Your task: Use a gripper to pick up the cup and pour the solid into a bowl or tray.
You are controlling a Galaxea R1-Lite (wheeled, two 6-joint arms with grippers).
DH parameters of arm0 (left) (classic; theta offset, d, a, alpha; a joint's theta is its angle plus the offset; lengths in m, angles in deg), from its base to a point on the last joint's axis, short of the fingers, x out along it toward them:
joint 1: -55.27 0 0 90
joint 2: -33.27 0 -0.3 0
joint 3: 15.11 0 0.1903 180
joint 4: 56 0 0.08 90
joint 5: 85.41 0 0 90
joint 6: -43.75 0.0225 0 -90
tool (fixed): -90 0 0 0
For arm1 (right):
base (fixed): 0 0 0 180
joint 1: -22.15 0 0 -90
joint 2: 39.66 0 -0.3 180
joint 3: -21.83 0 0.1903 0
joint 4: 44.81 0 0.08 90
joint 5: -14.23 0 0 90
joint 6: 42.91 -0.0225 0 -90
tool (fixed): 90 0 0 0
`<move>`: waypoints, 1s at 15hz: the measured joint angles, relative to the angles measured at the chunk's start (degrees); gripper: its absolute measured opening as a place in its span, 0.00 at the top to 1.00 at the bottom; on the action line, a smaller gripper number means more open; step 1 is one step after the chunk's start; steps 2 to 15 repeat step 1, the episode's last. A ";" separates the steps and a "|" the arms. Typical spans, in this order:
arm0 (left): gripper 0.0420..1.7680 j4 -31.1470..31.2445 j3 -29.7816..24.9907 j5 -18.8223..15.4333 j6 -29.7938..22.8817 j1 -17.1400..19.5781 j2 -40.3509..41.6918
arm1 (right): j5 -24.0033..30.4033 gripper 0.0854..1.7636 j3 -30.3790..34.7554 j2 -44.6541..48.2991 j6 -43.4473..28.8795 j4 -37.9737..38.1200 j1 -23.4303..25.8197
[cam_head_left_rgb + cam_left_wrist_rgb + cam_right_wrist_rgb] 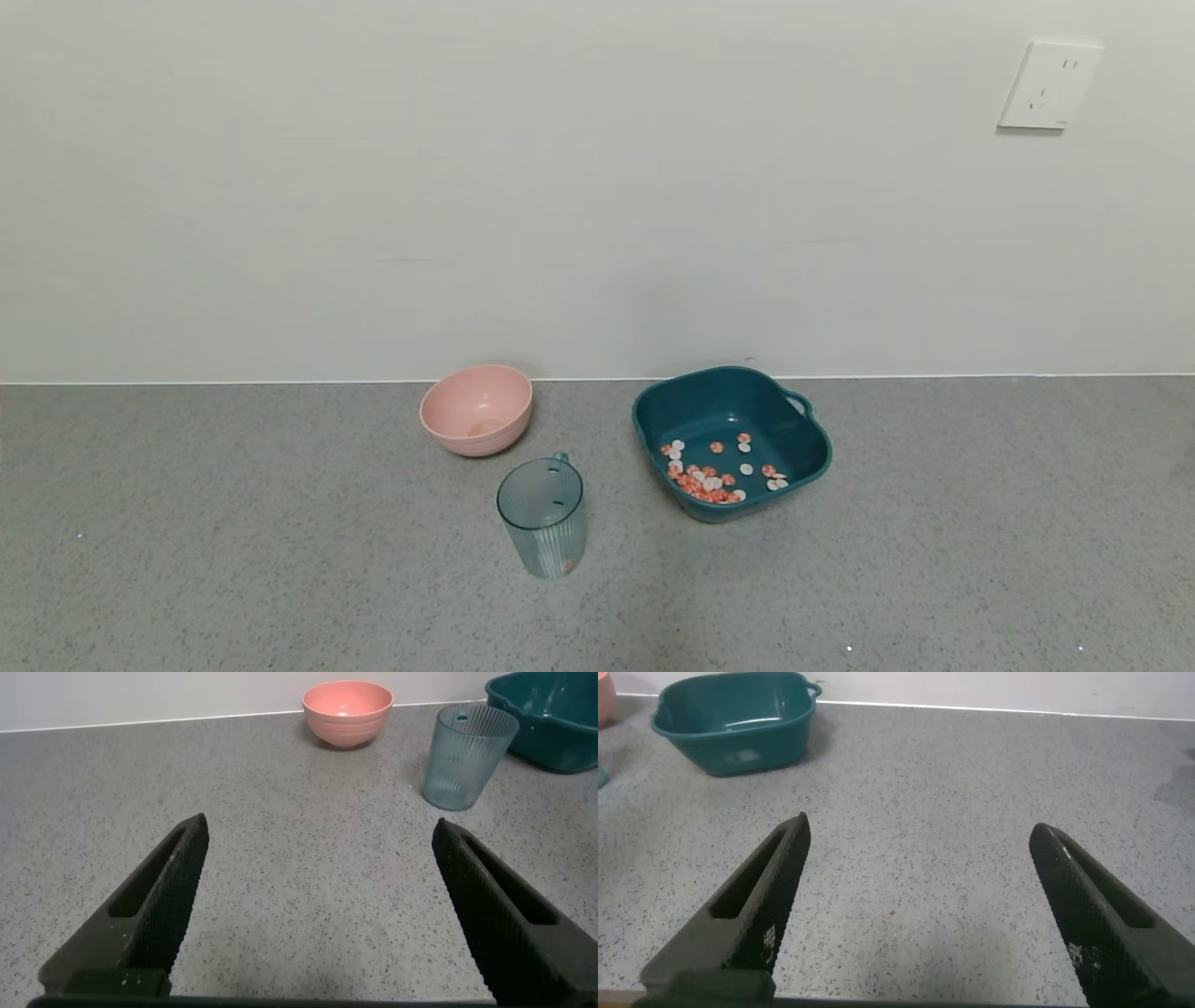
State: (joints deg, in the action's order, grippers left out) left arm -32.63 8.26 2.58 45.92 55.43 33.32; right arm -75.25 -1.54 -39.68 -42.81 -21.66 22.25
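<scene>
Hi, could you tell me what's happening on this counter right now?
Nothing is being handled at the moment. The cup stands upright on the counter, seemingly almost empty, in front of a pink bowl. The orange-red and white pieces already lie in the teal basin to its right. The left gripper and right gripper are both open and low over the counter, back from the items, touching nothing.

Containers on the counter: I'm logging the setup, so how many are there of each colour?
Pink bowl: 1
Dark teal basin, holding the orange-red and white pieces: 1
Blue-green ribbed cup: 1
Total: 3 containers
</scene>
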 joint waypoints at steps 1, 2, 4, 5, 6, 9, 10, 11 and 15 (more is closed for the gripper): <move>0.03 0.00 0.00 -0.05 0.00 0.00 0.00 | 0.00 0.03 0.00 0.02 0.01 0.01 0.00; 0.03 0.00 0.00 -0.05 0.00 0.00 0.00 | 0.00 0.03 0.00 0.02 0.01 0.01 0.00; 0.03 0.00 0.00 -0.05 0.00 0.00 0.00 | 0.00 0.03 0.00 0.02 0.01 0.01 0.00; 0.03 0.00 0.00 -0.05 0.00 0.00 0.00 | 0.00 0.03 0.00 0.02 0.01 0.01 0.00; 0.03 0.00 0.00 -0.05 0.00 0.00 0.00 | 0.00 0.03 0.00 0.02 0.01 0.01 0.00; 0.03 0.00 0.00 -0.05 0.00 0.00 0.00 | 0.00 0.03 0.00 0.02 0.01 0.01 0.00; 0.03 0.00 0.00 -0.05 0.00 0.00 0.00 | 0.00 0.03 0.00 0.02 0.01 0.01 0.00; 0.03 0.00 0.00 -0.05 0.00 0.00 0.00 | 0.00 0.03 0.00 0.02 0.01 0.01 0.00; 0.03 0.00 0.00 -0.05 0.00 0.00 0.00 | 0.00 0.03 0.00 0.02 0.01 0.01 0.00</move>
